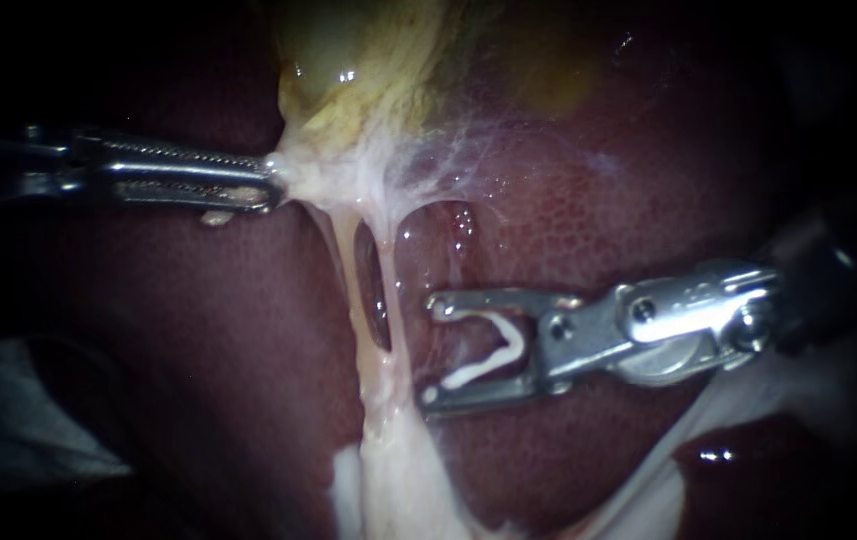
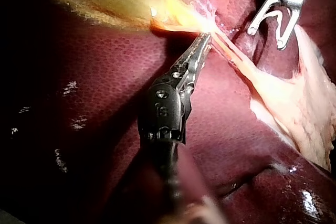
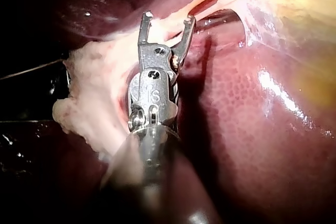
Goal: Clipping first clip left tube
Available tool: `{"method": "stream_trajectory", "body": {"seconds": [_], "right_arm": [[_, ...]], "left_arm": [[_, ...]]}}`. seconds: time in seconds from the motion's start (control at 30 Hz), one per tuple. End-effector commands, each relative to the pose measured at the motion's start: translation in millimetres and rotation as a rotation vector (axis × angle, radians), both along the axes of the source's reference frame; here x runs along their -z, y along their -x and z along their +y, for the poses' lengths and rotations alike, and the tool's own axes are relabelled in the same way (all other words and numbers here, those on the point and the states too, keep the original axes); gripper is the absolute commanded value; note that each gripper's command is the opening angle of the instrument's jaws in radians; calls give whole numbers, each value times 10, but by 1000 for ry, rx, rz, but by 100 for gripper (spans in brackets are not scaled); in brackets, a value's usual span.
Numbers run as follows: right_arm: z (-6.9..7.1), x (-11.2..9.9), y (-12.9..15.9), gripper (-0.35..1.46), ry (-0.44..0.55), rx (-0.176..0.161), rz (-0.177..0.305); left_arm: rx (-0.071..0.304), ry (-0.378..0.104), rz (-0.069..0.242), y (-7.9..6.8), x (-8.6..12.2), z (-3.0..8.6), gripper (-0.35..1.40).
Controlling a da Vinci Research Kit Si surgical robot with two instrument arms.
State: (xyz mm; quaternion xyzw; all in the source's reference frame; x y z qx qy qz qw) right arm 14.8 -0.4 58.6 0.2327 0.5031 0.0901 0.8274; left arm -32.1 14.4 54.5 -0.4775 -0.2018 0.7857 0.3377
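- Two instruments were in view: the left instrument (image 1: 270, 185) came in from the upper left of the endoscope frame, and the right instrument (image 1: 431, 350) from the right edge, a little below the middle
- There was one gallbladder (image 1: 368, 50), yellowish, at the top centre, and one liver (image 1: 598, 200), dark red, filling the rest of the frame
- Two pale tubes ran down the centre from the gallbladder's foot, the left tube (image 1: 348, 270) and the right tube (image 1: 400, 300), with a dark slit-like gap between them; lower down they merged into one pale band
- There was one clip (image 1: 473, 374), white and bent into an open V
- The left instrument's claw was closed and gripping the pale tissue (image 1: 328, 175) at the foot of the gallbladder, above the tops of both tubes; the left wrist view showed the same grip
- The right instrument's claw stood spread wide and carried the clip between its two sides, the clip's ends at the tips
- The left tube lay left of the frame's centre, outside that claw: the tips were just beside the right tube, on its right, so the right tube and the gap lay between claw and left tube
- Neither tube sat between the claw's sides, which the right wrist view also showed
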Motion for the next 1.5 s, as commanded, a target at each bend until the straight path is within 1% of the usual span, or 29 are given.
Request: {"method": "stream_trajectory", "body": {"seconds": [0.03, 0.2, 0.33, 0.47, 0.57, 0.7, 0.87, 1.03, 1.13, 1.27, 1.33, 1.5], "right_arm": [[-2, -5, -4, 50, -8, 3, 2], [-6, -25, -17, 50, -23, 13, 12], [-7, -42, -21, 50, -38, 13, 11], [-7, -58, -23, 50, -52, 20, 19], [-6, -68, -25, 50, -59, 23, 20], [-3, -76, -26, 49, -67, 37, 43], [1, -79, -37, 49, -89, 39, 87], [3, -79, -54, 49, -120, 53, 133], [4, -79, -61, 48, -136, 67, 161], [0, -72, -67, 48, -166, 74, 206], [-5, -66, -68, 48, -173, 83, 228], [-13, -53, -72, 45, -186, 114, 244]], "left_arm": [[0, 0, 0, 0, 0, 0, -35], [0, 0, 0, 0, 0, 0, -35], [0, 0, 0, 0, -1, 0, -35], [0, 0, 1, 0, -1, 1, -35], [0, 0, 0, 0, -1, 1, -35], [0, 0, 0, 0, -2, 1, -35], [0, 0, 0, 0, -2, 1, -35], [0, 0, 1, 0, -2, 1, -35], [0, 0, 1, 1, -2, 1, -35], [0, 0, 1, 1, -3, 2, -35], [0, 0, 0, 1, -3, 2, -35], [0, 0, 0, 1, -3, 2, -35]]}}
